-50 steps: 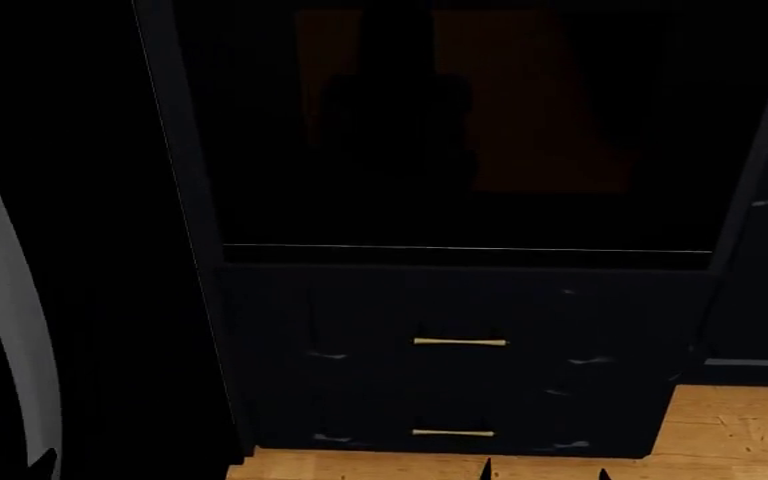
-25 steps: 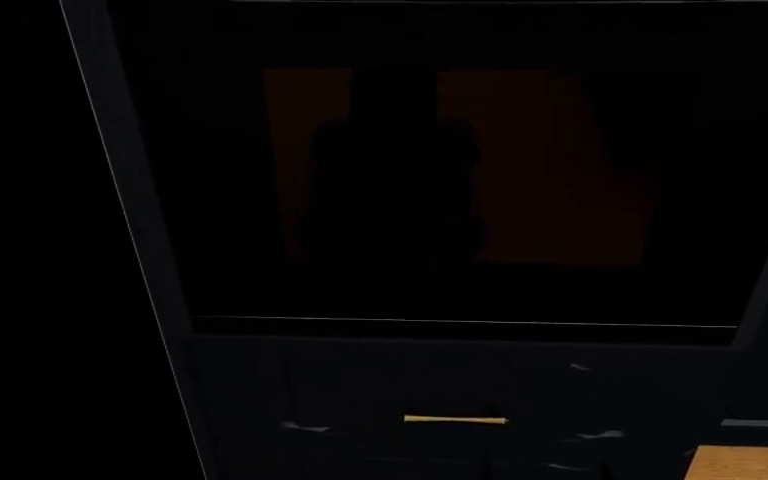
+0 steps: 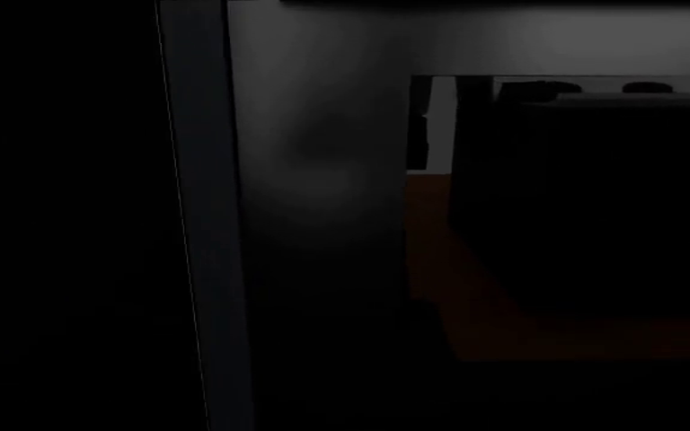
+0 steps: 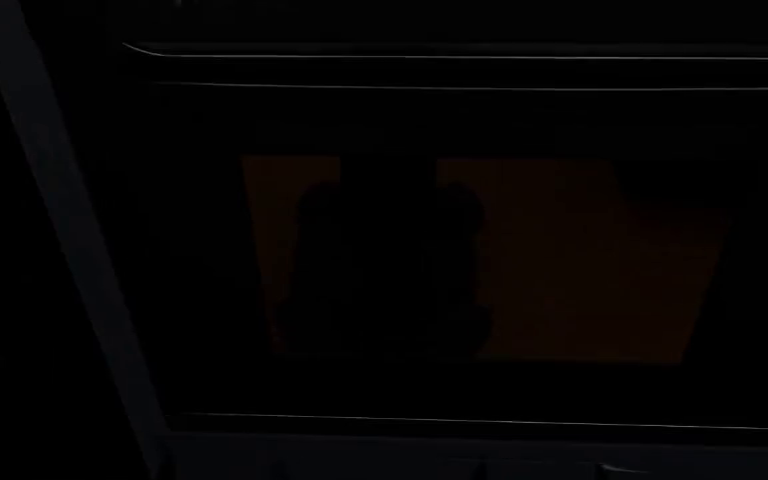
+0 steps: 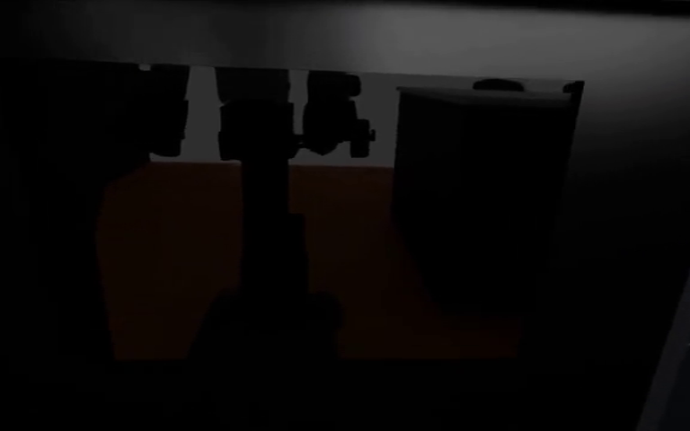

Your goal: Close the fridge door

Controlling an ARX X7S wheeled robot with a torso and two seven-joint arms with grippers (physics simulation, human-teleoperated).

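Black gloss fills nearly everything we see. From the head view we face the oven door [image 4: 491, 120], whose dark glass mirrors a dim orange patch [image 4: 571, 260] with a blurred dark silhouette [image 4: 384, 270] in front of it. A grey upright strip [image 4: 71, 230] slants along the oven's left side. Beyond that strip lies a plain black expanse, which we take to be the fridge door [image 4: 11, 330]. It is too dark for us to be sure, or to say whether it stands shut or ajar.

The left wrist camera looks at close range onto a grey edge [image 3: 207, 224], with blackness on one side of it and a glossy grey panel [image 3: 321, 162] on the other. That panel reflects reddish flooring and a dark block.

The right wrist camera faces another glossy dark surface [image 5: 632, 224]. In it we make out the mirrored outline of a robot column [image 5: 267, 224] beside a tall dark block [image 5: 477, 197], over an orange-brown floor.

Neither pincer shows in any view, so we cannot tell whether either is open, closed or gripping. For the same reason we cannot place the door relative to them.
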